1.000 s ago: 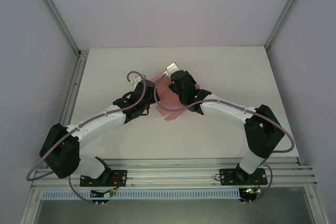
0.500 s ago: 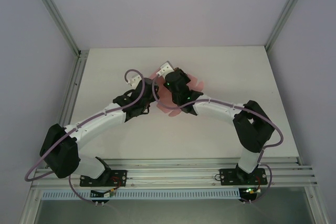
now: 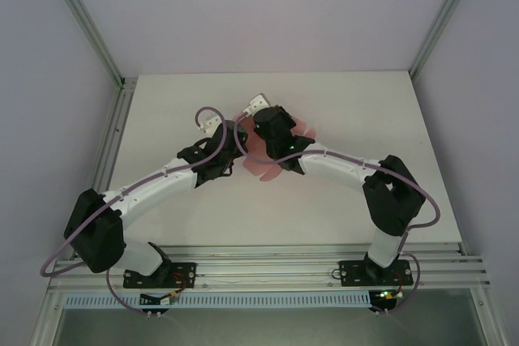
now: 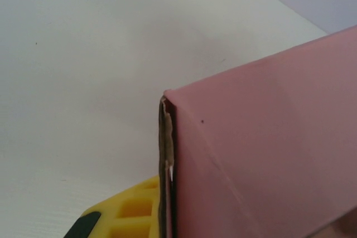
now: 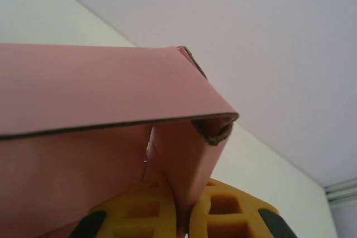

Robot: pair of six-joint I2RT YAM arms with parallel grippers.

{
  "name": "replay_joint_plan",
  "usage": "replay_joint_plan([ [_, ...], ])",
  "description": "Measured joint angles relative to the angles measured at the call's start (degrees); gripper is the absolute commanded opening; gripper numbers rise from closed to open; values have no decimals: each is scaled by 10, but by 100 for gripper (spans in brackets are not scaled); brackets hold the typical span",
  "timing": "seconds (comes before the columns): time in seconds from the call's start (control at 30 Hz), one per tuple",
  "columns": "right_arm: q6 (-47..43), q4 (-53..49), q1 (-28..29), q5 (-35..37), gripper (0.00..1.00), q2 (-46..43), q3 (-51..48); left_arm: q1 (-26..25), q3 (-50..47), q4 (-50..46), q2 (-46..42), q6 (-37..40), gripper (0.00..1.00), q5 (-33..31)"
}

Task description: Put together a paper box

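Note:
The paper box [image 3: 261, 166] is a pale pink card, partly folded, held up over the middle of the white table between both arms. My left gripper [image 3: 231, 149] is shut on its left side. In the left wrist view a folded edge of the paper box [image 4: 262, 154] stands upright beside one yellow finger [image 4: 131, 210], and the other finger is hidden behind the card. My right gripper [image 3: 272, 137] is shut on the card from the right. In the right wrist view my right gripper [image 5: 187, 218] pinches a narrow flap of the paper box [image 5: 100, 87], with a wide panel folded over above it.
The white table [image 3: 349, 192] stretches out around the arms. Aluminium frame rails run along its left side [image 3: 113, 131] and near edge [image 3: 268, 269]. Pale walls close in the back and sides.
The right arm's elbow has swung left and its wrist has shifted a little left with the card. The left wrist has moved slightly. Both grippers stay shut on the card.

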Motion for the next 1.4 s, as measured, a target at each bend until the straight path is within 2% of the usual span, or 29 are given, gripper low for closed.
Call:
replay_joint_plan([
  [0.23, 97, -142, -23, -85, 31, -72, -2, -12, 0, 1, 3, 23, 0, 3],
  [0.3, 115, -168, -31, -118, 41, -95, -5, -12, 0, 0, 3, 30, 0, -2],
  [0.37, 131, -192, -37, -164, 56, -122, -15, -12, 0, 0, -1, 39, 0, -10],
  [0.47, 145, -213, -44, -245, 68, -163, -33, -12, 0, 0, -7, 50, 0, -18],
  [0.6, 156, -224, -44, -352, 75, -214, -54, -10, 0, 1, -13, 61, 0, -18],
  [0.73, 166, -224, -43, -407, 81, -249, -71, -10, -1, 1, -17, 65, 0, -17],
  [0.83, 167, -228, -43, -425, 86, -264, -81, -10, -2, 1, -22, 72, 0, -17],
  [0.97, 166, -232, -43, -430, 100, -286, -93, -8, -5, 2, -28, 84, 0, -17],
  [1.2, 180, -216, -43, -408, 100, -368, -131, 5, -5, 2, -29, 122, 0, -16],
  [1.3, 193, -196, -46, -369, 100, -407, -157, 23, -5, 9, -27, 178, 0, 11],
  [1.4, 213, -189, -57, -325, 100, -433, -175, 40, 12, 12, -1, 280, 0, 51],
])
